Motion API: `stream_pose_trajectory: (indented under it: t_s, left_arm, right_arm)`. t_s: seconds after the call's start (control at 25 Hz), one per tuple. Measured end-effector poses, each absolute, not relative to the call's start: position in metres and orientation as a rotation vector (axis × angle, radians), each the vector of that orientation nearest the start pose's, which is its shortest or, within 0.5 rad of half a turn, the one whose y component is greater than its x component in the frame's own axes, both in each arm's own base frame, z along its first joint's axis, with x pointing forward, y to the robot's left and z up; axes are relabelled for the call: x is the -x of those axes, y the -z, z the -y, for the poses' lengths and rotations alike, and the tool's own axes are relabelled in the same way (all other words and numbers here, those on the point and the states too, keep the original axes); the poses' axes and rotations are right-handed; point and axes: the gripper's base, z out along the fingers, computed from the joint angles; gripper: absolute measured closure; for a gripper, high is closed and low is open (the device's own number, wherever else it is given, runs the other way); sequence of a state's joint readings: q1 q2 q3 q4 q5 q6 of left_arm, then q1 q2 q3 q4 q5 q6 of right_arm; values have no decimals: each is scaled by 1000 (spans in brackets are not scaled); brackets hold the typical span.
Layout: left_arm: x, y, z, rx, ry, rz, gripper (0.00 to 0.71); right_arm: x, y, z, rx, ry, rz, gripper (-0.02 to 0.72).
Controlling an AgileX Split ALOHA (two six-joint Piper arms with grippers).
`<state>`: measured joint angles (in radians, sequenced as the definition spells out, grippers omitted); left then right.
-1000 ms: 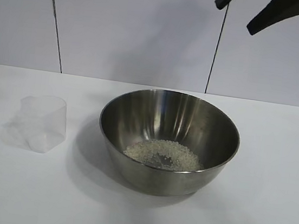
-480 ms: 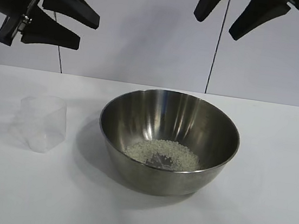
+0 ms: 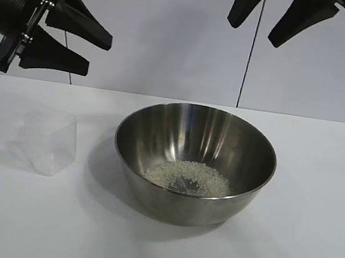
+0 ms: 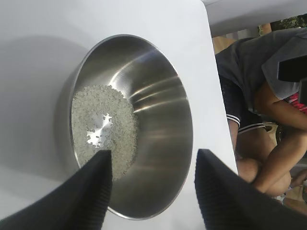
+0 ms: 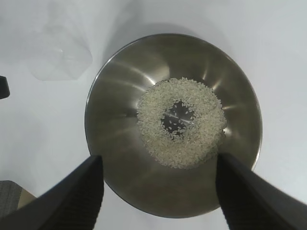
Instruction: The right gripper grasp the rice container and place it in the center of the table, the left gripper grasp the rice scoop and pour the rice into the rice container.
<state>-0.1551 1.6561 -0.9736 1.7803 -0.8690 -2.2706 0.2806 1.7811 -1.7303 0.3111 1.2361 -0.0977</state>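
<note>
Light: bright, even, from overhead.
Shadows: soft grey one on the table (image 3: 309, 246) left of the bowl (image 3: 194, 163); faint one by the plastic cup (image 3: 48, 141).
Glare: streaks on the bowl's inner wall.
Focus: sharp mid-scene; fingers (image 4: 91, 196) blurred in the wrist views.

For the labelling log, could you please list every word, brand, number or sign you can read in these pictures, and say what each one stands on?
None: no readable text appears in any view.
Rice container: plain steel, no brand or stamp visible.
Rice scoop: clear plastic; any measuring marks are too faint to tell.
Table: plain white, no marking.
Left gripper and right gripper: plain black, no label visible.
Person's clothing in the left wrist view: no legible print.
</note>
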Motion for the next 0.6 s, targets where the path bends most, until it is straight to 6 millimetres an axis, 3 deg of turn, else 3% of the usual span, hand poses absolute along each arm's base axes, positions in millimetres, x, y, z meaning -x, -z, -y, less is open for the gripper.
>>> stream_pose_trajectory:
  t_s: [0.6]
  left_arm:
    - [-309, -234, 117, -138, 1263, -2393, 326]
  right_arm:
    - [-372, -349, -132, 387, -471, -2552, 240]
